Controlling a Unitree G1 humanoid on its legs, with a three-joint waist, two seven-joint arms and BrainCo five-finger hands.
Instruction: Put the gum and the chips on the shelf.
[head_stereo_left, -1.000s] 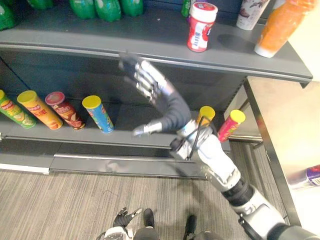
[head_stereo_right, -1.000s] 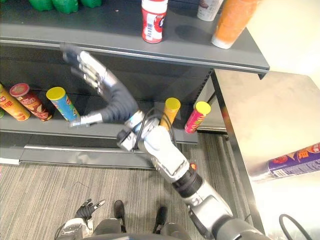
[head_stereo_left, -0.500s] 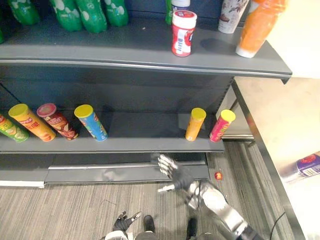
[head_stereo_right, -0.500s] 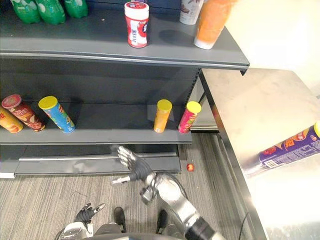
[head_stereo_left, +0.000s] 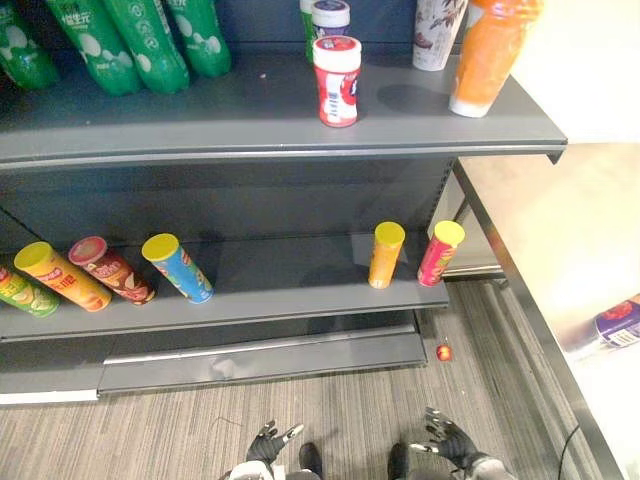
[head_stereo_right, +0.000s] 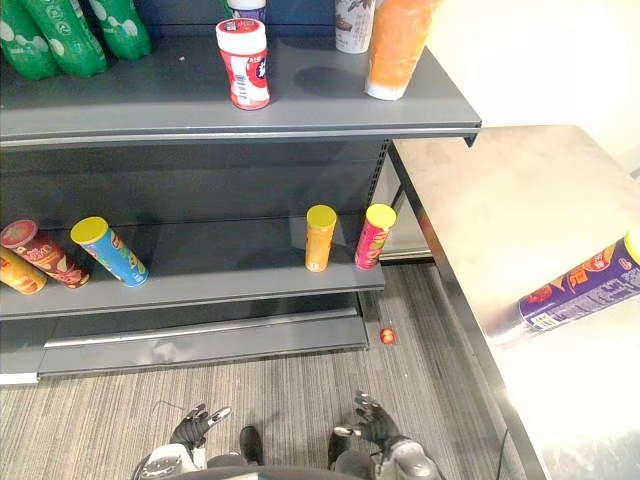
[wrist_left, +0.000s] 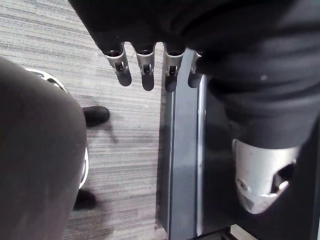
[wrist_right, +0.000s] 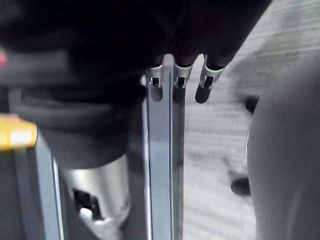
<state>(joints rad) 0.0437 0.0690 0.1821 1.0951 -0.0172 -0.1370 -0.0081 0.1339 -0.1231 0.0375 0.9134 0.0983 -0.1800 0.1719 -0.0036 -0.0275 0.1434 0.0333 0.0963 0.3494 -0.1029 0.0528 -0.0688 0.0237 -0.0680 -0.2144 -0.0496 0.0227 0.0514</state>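
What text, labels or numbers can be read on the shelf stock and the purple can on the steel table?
None legible; print shows, all too small or blurred:
Red-and-white gum jar, top shelf: label print unreadable.
Green plastic bottles: white lettering blurred.
Orange cardboard chips tube and pink chips tube, lower shelf: print too small.
Purple chips can on steel table: lettering blurred.

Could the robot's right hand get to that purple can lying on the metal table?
Probably yes, though it would first have to rise. The right robot hand hangs low, open and empty, well below the table. The purple can lies on its side there, with nothing standing around it.
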